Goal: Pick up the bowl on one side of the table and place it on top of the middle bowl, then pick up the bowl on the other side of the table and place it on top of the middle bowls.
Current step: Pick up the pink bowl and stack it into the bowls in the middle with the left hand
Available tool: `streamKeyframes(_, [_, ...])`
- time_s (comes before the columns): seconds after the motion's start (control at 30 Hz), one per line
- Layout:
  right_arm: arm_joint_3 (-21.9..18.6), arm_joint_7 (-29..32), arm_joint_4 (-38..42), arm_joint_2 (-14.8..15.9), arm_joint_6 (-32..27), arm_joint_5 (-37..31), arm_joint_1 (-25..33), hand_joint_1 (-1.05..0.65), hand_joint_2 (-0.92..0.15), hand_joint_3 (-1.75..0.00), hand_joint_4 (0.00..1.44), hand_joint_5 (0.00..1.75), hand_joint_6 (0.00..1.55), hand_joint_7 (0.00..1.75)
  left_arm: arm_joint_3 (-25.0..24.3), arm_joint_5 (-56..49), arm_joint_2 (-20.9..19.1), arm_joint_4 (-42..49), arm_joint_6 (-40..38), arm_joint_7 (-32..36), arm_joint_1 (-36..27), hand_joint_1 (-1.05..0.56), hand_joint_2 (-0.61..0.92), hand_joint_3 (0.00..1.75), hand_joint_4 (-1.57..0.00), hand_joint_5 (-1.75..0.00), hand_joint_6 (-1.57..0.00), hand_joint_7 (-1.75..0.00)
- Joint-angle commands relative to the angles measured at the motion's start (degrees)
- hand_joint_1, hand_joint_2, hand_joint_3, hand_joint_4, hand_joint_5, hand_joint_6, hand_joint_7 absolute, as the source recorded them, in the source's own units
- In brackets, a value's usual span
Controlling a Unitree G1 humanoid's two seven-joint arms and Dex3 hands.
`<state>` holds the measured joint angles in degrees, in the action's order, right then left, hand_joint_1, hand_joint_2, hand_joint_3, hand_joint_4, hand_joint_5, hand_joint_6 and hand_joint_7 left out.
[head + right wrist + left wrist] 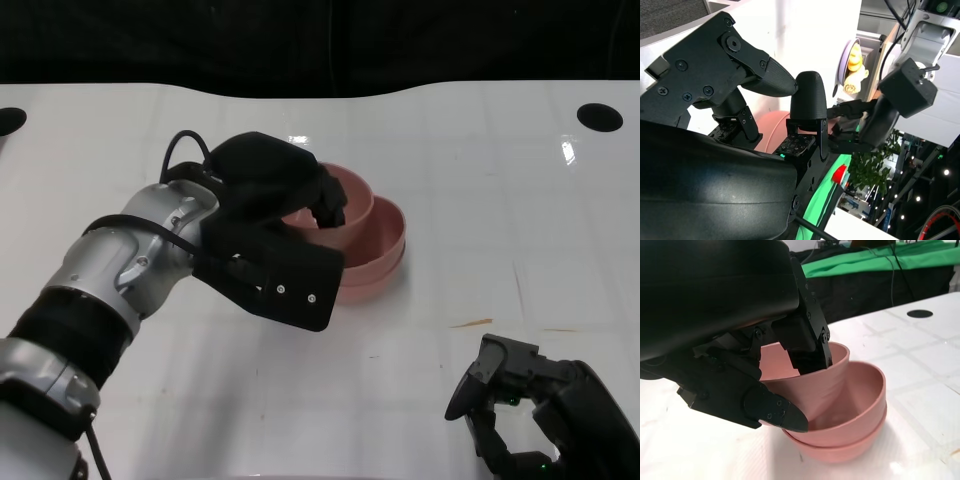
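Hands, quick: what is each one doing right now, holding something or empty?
Left hand: holds the top pink bowl by its rim, tilted in the stacked bowls.
Right hand: holds nothing, fingers closed, raised above the table.

Left hand (pixel 765 365) gripping tilted pink bowl (pixel 805 385) by its rim, over stacked pink bowls (pixel 860 430), white table (pixel 920 390)

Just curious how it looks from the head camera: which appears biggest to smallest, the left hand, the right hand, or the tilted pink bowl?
1. left hand
2. right hand, partly cut off
3. tilted pink bowl, mostly hidden, so uncertain
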<state>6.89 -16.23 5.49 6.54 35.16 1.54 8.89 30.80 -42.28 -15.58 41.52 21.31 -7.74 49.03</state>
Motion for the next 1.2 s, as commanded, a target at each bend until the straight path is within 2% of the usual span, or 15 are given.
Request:
streamKeyframes(0.03, [-0.62, 0.22, 0.45, 0.40, 0.93, 0.17, -0.16, -0.22, -0.46, -1.24, 0.90, 1.75, 0.77, 1.50, 0.46, -0.21, 1.00, 2.56, 0.23, 0.87, 2.36, -0.37, 0.91, 0.09, -0.80, -1.36, -1.06, -0.37])
streamKeyframes(0.1, [-0.56, 0.33, 0.48, 0.31, 0.91, 0.03, -0.18, -0.22, -0.46, -1.24, 0.90, 1.75, 0.77, 1.50, 0.64, -0.25, 1.92, 4.08, 0.01, 1.24, 2.78, -0.36, 0.92, 0.08, -0.77, -1.39, -1.02, -0.44])
streamKeyframes(0.2, [-0.45, 0.39, 0.23, 0.26, 0.63, -0.06, -0.12, -0.22, -0.47, -1.23, 0.90, 1.75, 0.77, 1.50, 0.48, -0.02, 2.87, 5.52, 0.19, 2.29, 3.08, -0.33, 0.92, 0.05, -0.77, -1.32, -0.95, -0.61])
streamKeyframes(0.27, [-0.39, 0.31, 0.11, 0.23, 0.37, 0.12, -0.10, -0.22, -0.47, -1.23, 0.90, 1.75, 0.78, 1.50, 0.08, 0.53, 3.52, 6.39, 0.65, 3.45, 3.04, -0.33, 0.92, 0.12, -0.78, -1.33, -0.91, -0.70])
streamKeyframes(0.33, [-0.38, 0.41, -0.04, 0.20, 0.15, 0.03, -0.07, -0.22, -0.47, -1.23, 0.90, 1.75, 0.78, 1.50, -0.48, 1.47, 4.06, 6.99, 1.14, 3.84, 2.89, -0.32, 0.92, 0.15, -0.74, -1.43, -0.79, -0.99])
streamKeyframes(0.37, [-0.39, 0.47, -0.08, 0.21, 0.17, -0.09, -0.08, -0.22, -0.47, -1.23, 0.90, 1.75, 0.78, 1.50, -0.76, 1.89, 4.27, 7.08, 1.31, 3.91, 2.73, -0.32, 0.92, 0.16, -0.69, -1.41, -0.71, -1.06])
streamKeyframes(0.4, [-0.41, 0.55, -0.09, 0.24, 0.22, -0.23, -0.08, -0.22, -0.47, -1.24, 0.90, 1.75, 0.78, 1.50, -0.89, 2.12, 4.38, 7.17, 1.52, 4.02, 2.63, -0.33, 0.92, 0.18, -0.65, -1.37, -0.66, -1.06])
streamKeyframes(0.43, [-0.46, 0.65, -0.18, 0.29, 0.19, -0.41, -0.04, -0.22, -0.47, -1.24, 0.90, 1.75, 0.78, 1.50, -0.86, 2.25, 4.39, 7.42, 1.67, 3.95, 2.57, -0.33, 0.92, 0.19, -0.63, -1.35, -0.62, -1.05])
streamKeyframes(0.47, [-0.49, 0.71, -0.21, 0.34, 0.20, -0.50, -0.02, -0.22, -0.47, -1.24, 0.90, 1.75, 0.78, 1.50, -0.77, 2.36, 4.35, 7.68, 1.82, 3.89, 2.56, -0.33, 0.92, 0.25, -0.58, -1.16, -0.59, -0.73])
streamKeyframes(0.53, [-0.49, 0.59, -0.33, 0.41, 0.04, -0.23, 0.00, -0.22, -0.47, -1.24, 0.91, 1.75, 0.77, 1.50, -0.55, 2.74, 4.10, 8.22, 2.58, 3.53, 2.45, -0.36, 0.92, 0.24, -0.50, -0.95, -0.56, -0.39])
streamKeyframes(0.67, [-0.47, 0.42, -0.70, 0.41, -0.32, 0.15, 0.09, -0.21, -0.47, -1.24, 0.91, 1.75, 0.77, 1.49, -0.07, 2.87, 3.45, 7.90, 2.22, 1.26, 2.00, -0.49, 0.92, 0.26, -0.29, -0.55, -0.41, -0.09])
streamKeyframes(0.8, [-0.56, 0.78, -0.90, 0.43, -0.37, -0.48, 0.12, -0.21, -0.47, -1.24, 0.91, 1.75, 0.77, 1.49, 0.67, 2.23, 2.74, 6.68, 0.72, -1.41, 1.33, -0.59, 0.92, 0.30, -0.16, -0.42, -0.32, -0.02])
streamKeyframes(1.07, [-0.80, 0.54, 0.12, 0.32, 0.89, 0.09, -0.20, -0.20, -0.47, -1.24, 0.91, 1.75, 0.78, 1.48, 3.08, -0.62, 0.84, 3.51, -1.16, -3.09, -0.02, -0.77, 0.92, 0.43, -0.07, -0.35, -0.28, 0.00])
streamKeyframes(1.2, [-0.81, 0.59, 0.12, 0.28, 0.87, 0.07, -0.20, -0.20, -0.47, -1.23, 0.90, 1.75, 0.78, 1.48, 2.82, -1.73, -1.09, -0.98, -1.39, -0.74, -2.90, -0.82, 0.92, 0.47, -0.01, -0.32, -0.19, 0.00])
